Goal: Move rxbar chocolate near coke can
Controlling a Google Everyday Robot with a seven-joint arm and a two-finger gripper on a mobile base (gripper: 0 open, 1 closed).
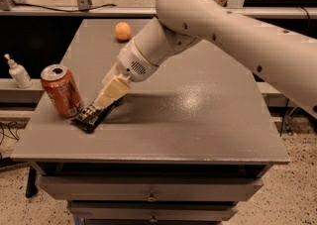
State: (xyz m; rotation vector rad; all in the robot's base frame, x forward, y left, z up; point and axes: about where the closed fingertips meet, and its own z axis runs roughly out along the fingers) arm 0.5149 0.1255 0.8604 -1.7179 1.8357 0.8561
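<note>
The rxbar chocolate, a flat black wrapper with white lettering, lies low on the grey table at the front left. Its left end rests just right of the base of the coke can. The can is red-orange with a silver top and stands upright near the table's left edge. My gripper, with cream fingers, reaches down from the upper right. It is open at the bar's right end, which sits slightly raised.
A small orange fruit sits at the back of the table. A white pump bottle stands on a ledge left of the table. My large white arm spans the right half above the tabletop.
</note>
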